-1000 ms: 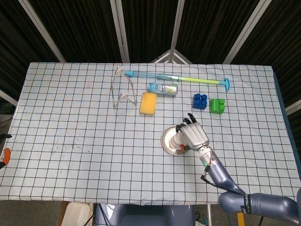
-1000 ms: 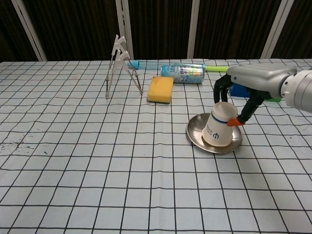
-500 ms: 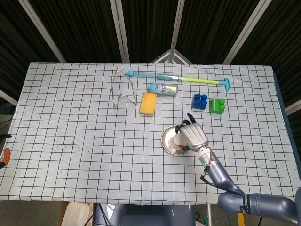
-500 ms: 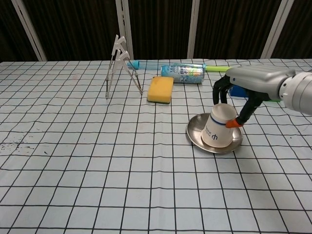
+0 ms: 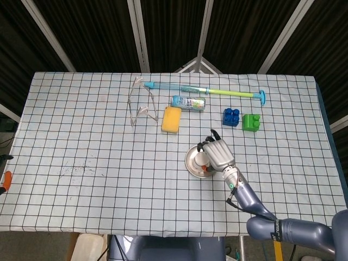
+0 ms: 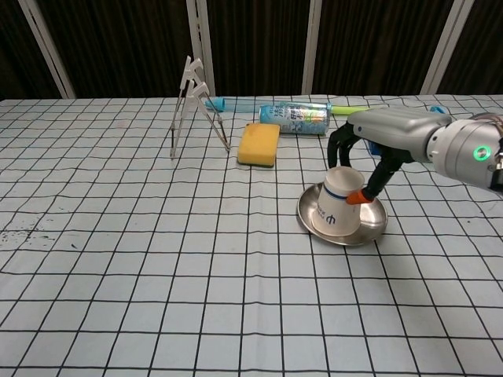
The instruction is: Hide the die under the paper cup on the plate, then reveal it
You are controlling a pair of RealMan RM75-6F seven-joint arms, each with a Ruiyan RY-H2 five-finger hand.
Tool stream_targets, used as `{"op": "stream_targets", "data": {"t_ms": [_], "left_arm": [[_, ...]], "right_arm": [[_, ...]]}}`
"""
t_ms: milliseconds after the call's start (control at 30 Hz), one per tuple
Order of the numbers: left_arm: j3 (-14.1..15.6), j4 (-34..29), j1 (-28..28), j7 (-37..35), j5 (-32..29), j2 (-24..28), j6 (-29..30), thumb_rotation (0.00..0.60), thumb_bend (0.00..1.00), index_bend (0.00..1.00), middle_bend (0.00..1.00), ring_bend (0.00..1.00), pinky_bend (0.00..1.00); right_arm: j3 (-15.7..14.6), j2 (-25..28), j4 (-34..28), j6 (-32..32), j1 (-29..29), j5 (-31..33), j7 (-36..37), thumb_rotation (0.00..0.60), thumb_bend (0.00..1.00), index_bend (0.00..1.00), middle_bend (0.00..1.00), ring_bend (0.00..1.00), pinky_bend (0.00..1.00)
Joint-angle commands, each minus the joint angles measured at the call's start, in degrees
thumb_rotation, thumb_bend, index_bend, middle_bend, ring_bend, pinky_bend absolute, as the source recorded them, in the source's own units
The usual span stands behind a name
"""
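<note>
chest view | right hand point(image 6: 369, 149) grips inverted cup point(image 6: 335, 212), tilted on plate point(image 6: 377, 228) | die not visible, likely beneath cup | left hand out of view | judged: hiding done or nearly, reveal lift left to do

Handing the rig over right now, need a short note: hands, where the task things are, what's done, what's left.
Right hand: holds the inverted paper cup, fingers around its upper end.
Left hand: partly in view at the left edge of the head view.
Paper cup: tilted, mouth down on the metal plate, in front of the yellow sponge.
Die: not visible in either view; it may be under the cup, cannot confirm.
Done: the cup is on the plate, upside down.
Left: confirm the die is covered, set the cup flat if needed, then lift it to reveal the die.
</note>
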Motion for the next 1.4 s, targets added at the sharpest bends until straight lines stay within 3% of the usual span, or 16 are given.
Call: {"op": "stream_targets", "data": {"t_ms": [33, 400, 933, 1400], "left_arm": [[-0.05, 0.07, 0.0, -0.14, -0.11, 0.03, -0.06, 0.6, 0.7, 0.31, 0.0, 0.0, 0.12], [0.05, 0.07, -0.14, 0.34, -0.11, -0.12, -0.31, 0.6, 0.7, 0.31, 0.0, 0.0, 0.12], [0.12, -0.06, -0.29, 1.0, -0.19, -0.29, -0.56, 0.6, 0.7, 0.32, 0.0, 0.0, 0.12], [0.16, -0.31, -0.26, 1.44, -0.13, -0.36, -0.38, 0.6, 0.7, 0.32, 0.0, 0.0, 0.12]], "right_arm": [[0.59, -1.46, 2.73, -1.45, 0.76, 0.53, 1.18, 0.6, 0.33, 0.53, 0.5, 0.25, 0.0], [1.68, -2.9, 7.33, -1.86, 1.23, -1.03, 3.97, 0.6, 0.33, 0.53, 0.5, 0.25, 0.0], [0.93, -0.84, 8.27, -1.04, -0.45, -3.26, 6.16, 0.6, 0.34, 0.53, 0.5, 0.25, 0.0], [-2.19, 3.04, 2.33, 0.1, -3.51, -6.92, 7.51, 0.6, 0.34, 0.53, 0.5, 0.25, 0.0]]}}
